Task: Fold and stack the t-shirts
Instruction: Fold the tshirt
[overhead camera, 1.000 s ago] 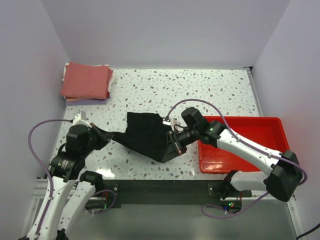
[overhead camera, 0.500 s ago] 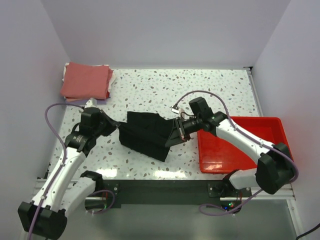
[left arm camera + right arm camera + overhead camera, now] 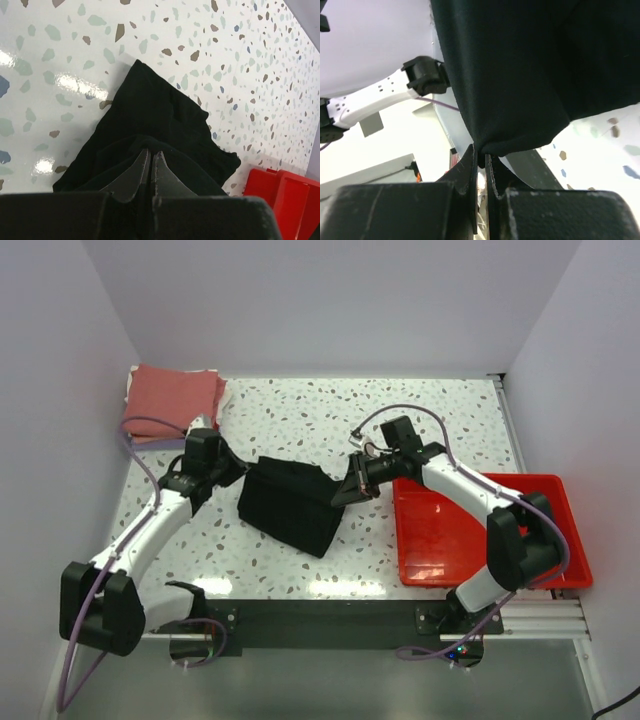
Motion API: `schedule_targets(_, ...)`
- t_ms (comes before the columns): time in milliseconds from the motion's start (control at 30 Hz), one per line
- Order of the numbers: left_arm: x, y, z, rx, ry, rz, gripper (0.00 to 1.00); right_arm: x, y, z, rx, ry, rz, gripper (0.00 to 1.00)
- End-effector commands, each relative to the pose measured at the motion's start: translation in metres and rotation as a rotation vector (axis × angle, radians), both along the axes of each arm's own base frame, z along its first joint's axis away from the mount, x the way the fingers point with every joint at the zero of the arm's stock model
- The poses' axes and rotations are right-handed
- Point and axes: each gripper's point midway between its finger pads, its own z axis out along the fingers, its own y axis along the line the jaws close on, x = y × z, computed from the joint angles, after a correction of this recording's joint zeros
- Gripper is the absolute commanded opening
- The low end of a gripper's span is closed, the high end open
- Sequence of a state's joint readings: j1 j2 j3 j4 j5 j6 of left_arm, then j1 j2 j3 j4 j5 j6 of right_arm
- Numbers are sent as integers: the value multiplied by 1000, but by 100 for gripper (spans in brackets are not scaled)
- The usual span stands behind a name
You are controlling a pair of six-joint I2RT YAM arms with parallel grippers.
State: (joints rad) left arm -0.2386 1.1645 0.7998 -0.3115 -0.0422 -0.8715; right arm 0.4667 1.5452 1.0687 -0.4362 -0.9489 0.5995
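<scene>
Over the last second the black t-shirt (image 3: 290,508) has shifted only slightly farther back in the middle of the worktop (image 3: 430,420), and both arms have been stretched out farther from their bases. The cloth is now drawn into a tighter, folded bundle lying between the two pincers. The left pincer (image 3: 238,480) is clamped on its left edge and the right pincer (image 3: 342,494) on its right edge. A fold is judged to be nearly finished, with the bundle not yet taken to the stack of folded shirts (image 3: 172,400) at the far left corner.

From above, the grips themselves are masked by wrists and cloth. In the left wrist view the fingers are seen pressed together with black cloth gathered round them, the shirt spread on the worktop beyond, and a corner of the red tray (image 3: 280,195) at the right. In the right wrist view a pinch of hem is seen nipped between closed jaws, the cloth stretching away from them.
</scene>
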Motion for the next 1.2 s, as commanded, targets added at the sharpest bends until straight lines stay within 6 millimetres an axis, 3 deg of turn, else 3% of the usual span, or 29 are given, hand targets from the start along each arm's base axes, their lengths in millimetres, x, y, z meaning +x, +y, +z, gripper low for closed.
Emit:
schedule_targets(0,44,10,37,42,-168,49,0,20,-1,2,6,-37,-10,0)
schedule_targets(267,81,-4,23,43,-163,10,0,67,-10,-20,-42,-48,-77,0)
schedule_targets(367,96,-9,5,47,-134,-7,0,82,-13,-30,-54,-44,-92,0)
schedule_targets(533,118,-19,-7,47,-117,-40,0,104,-17,-52,-84,-21,-122,0)
schedule_targets(567,120,-22,-20,46,-88,-50,0,107,-17,-55,-89,-20,-125,0)
schedule_targets(700,139,-28,-27,41,-96,-62,0,127,-24,-68,-121,-34,-167,0)
schedule_targets(800,147,-36,-34,31,-88,-98,6,137,-29,-76,-142,-27,-195,3)
schedule_targets(867,152,-43,-31,18,-99,-131,30,142,-29,-74,-130,-39,-203,29)
schedule_targets(900,153,-44,-29,22,-107,-144,45,145,-28,-69,-120,-52,-202,50)
schedule_targets(933,154,-46,-25,18,-117,-156,73,145,-27,-65,-112,-61,-192,60)
schedule_targets(967,154,-48,-16,10,-138,-167,87,146,-26,-59,-105,-85,-179,70)
schedule_targets(1000,154,-48,-11,13,-152,-172,99,150,-26,-49,-94,-113,-174,99)
schedule_targets(1167,138,-50,27,3,-226,-195,100,140,-17,-12,-29,-175,-135,99)
